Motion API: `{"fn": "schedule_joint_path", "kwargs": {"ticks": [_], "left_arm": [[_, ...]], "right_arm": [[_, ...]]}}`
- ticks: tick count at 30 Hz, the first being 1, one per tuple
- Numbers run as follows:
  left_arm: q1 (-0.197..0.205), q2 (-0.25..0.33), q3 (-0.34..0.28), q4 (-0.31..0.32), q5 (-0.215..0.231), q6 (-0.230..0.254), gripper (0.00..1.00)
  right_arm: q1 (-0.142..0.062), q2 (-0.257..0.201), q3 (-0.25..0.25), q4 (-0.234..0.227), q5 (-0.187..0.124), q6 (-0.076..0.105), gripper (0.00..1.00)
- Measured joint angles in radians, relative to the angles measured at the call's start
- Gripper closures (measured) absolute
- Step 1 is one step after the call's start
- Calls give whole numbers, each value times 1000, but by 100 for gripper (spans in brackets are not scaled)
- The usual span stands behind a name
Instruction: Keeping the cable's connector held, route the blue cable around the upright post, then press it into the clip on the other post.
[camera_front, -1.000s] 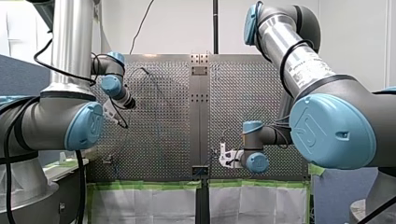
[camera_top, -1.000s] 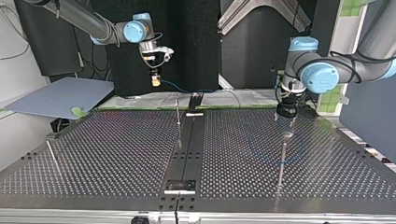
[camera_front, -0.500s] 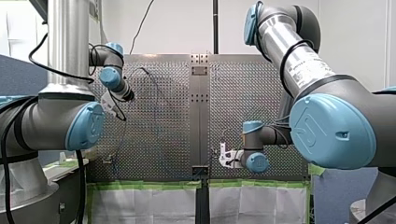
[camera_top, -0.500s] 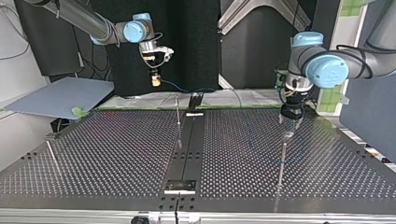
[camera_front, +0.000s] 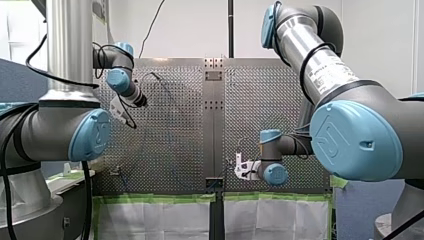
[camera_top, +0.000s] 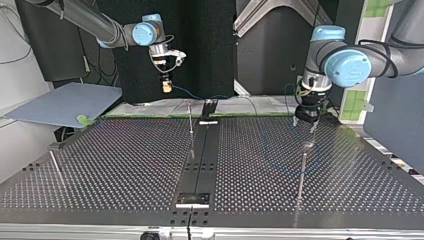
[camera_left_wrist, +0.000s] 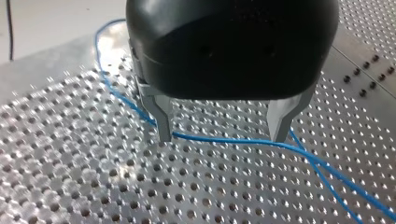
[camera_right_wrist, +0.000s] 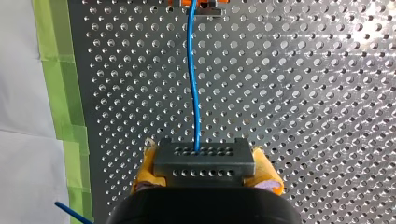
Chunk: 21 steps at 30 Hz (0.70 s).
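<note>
Colour first: the cable (camera_right_wrist: 192, 84) is a thin, bright blue strand. You see it leave a dark grey connector (camera_right_wrist: 204, 161) with two rows of small holes on its face. My right gripper (camera_right_wrist: 204, 169) is clamped on that connector, one yellow pad (camera_right_wrist: 145, 165) at each side, and holds it in the air over the far edge of the table (camera_top: 125, 160) in the top view. From the connector the cable runs ahead over the perforated plate to an orange fitting (camera_right_wrist: 201, 3).

Elsewhere it runs low over the plate under my left gripper (camera_left_wrist: 223, 135), crossing the gap between the two metal fingers (camera_left_wrist: 161, 114), which stand wide apart and grip nothing. In the top view it curves near the right-hand post (camera_top: 303, 167); whether it goes round that post cannot be told.

Count one cable, one connector, two grippers and three thin upright posts, the others being the middle post (camera_top: 190, 120) and the left-hand post (camera_top: 55, 162). The printing on the silver tube of my right arm (camera_front: 320, 65) is too small to read.
</note>
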<state>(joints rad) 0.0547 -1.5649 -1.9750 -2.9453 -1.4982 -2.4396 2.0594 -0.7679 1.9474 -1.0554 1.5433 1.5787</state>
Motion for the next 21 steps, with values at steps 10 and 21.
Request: {"fn": "schedule_joint_path", "kwargs": {"ticks": [10, 21], "left_arm": [[-6, 76, -13, -32, -6, 16, 0], [4, 170, -13, -47, 19, 109, 0]], "right_arm": [[0, 0, 0, -3, -1, 0, 100], [0, 0, 0, -4, -2, 0, 100]]}}
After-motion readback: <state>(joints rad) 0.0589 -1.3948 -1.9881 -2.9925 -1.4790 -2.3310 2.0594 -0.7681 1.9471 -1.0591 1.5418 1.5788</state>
